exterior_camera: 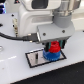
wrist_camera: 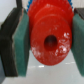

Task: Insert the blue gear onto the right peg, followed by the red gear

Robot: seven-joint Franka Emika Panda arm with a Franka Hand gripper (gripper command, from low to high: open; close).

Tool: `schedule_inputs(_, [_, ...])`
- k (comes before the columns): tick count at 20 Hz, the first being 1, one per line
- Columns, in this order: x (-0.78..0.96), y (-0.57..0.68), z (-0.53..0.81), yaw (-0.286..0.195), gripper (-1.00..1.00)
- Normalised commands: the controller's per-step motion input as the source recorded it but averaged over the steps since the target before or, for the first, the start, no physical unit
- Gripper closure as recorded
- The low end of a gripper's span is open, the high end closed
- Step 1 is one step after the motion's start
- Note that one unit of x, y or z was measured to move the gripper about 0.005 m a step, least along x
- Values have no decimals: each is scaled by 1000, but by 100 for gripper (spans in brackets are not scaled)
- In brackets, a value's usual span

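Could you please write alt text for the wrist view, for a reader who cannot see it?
A red gear with a dark centre hole fills the frame, held between the gripper and its two teal-padded fingers. A blue gear peeks out behind it.

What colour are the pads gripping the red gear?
Teal-green pads, seen best in the wrist view, either side of the red gear.

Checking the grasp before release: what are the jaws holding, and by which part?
The gripper holds the red gear by its smooth round hub, one jaw on each opposite side, above the blue gear.
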Motion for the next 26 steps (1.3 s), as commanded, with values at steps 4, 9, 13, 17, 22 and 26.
schedule_inputs(4, [89, -38, 77, 0, 100])
schedule_inputs(9, [103, -120, -50, 0, 100])
schedule_inputs(13, [148, -129, -114, 0, 100])
schedule_inputs(17, [169, -132, -215, 0, 100])
schedule_inputs(22, [183, -30, -214, 0, 100])
schedule_inputs(26, [161, 25, -66, 0, 100])
